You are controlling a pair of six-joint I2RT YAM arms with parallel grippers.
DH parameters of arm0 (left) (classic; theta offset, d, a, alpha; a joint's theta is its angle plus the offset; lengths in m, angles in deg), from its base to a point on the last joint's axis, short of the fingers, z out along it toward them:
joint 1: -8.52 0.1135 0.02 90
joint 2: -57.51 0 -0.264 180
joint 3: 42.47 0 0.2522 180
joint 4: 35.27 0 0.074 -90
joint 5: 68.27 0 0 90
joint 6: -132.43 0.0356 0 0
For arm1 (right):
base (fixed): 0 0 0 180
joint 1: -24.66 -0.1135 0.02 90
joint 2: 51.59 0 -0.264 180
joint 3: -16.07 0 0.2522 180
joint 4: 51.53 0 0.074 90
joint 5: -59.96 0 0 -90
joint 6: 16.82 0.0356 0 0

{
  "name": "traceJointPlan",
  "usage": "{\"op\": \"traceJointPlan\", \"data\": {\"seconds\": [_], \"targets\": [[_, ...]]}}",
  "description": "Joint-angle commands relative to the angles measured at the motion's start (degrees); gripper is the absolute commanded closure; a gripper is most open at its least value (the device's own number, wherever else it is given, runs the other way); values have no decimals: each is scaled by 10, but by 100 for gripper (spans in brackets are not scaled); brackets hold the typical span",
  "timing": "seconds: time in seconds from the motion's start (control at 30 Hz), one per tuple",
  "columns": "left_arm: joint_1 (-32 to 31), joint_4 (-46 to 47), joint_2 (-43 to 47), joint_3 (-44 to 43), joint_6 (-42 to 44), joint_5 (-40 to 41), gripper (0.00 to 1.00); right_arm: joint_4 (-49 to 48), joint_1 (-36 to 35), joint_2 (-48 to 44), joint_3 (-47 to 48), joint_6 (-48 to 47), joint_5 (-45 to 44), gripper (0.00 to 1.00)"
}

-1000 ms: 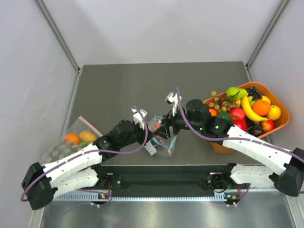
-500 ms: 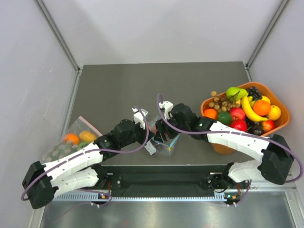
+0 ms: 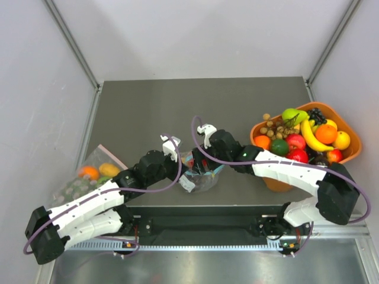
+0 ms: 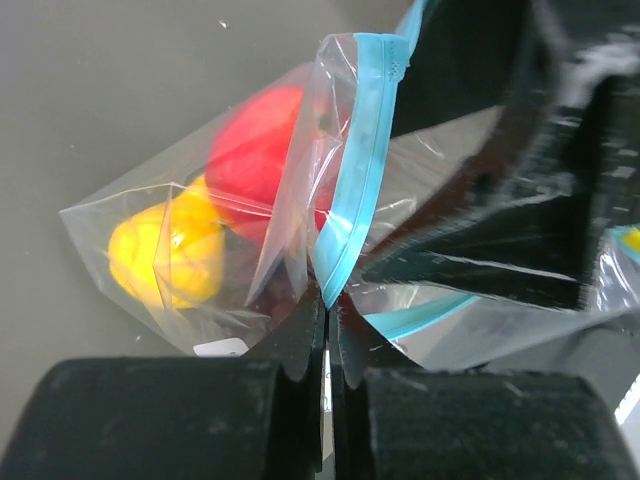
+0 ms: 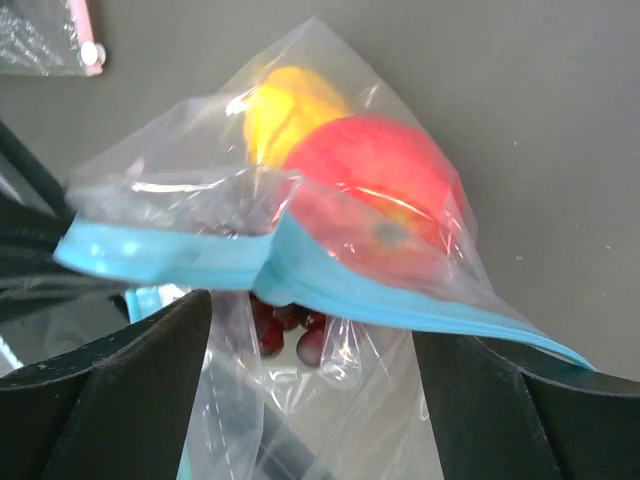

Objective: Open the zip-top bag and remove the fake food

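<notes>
Your left fingers (image 4: 300, 335) are pressed together, pinching one lip of the zip-top bag (image 4: 290, 170) just below its teal zip strip (image 4: 355, 150). Your right fingers (image 5: 120, 390) stand spread at the bag mouth, gripping nothing.

The bag lies mid-worktop (image 3: 177, 106), near the front edge, between the two arms. Through the film you can see the red apple (image 5: 370, 170), the yellow lemon (image 5: 285, 110) and, nearest the mouth, the dark grapes (image 5: 285, 325). No lime-green fruit shows.

The mouth appears partly parted. To perform the step well:
- Use the left pinch as the anchor; do not release it.
- Advance the right fingers through the opening, not over the strip.
- Close on the nearest fruit around its middle; glossy plastic is likely to slip.
- Withdraw along the line of the mouth so the film does not snag.
</notes>
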Motion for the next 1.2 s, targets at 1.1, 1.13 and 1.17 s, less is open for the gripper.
{"op": "traceJointPlan", "data": {"seconds": [1.1,1.13,1.17], "targets": [[2,49,11,-3,49,-115,100,-176,-51,159,85,15,20,21],[2,50,12,-2,48,-114,100,-177,-51,161,85,16,22,27],[2,49,12,0,48,-115,100,-178,-52,161,82,16,21,38]]}}
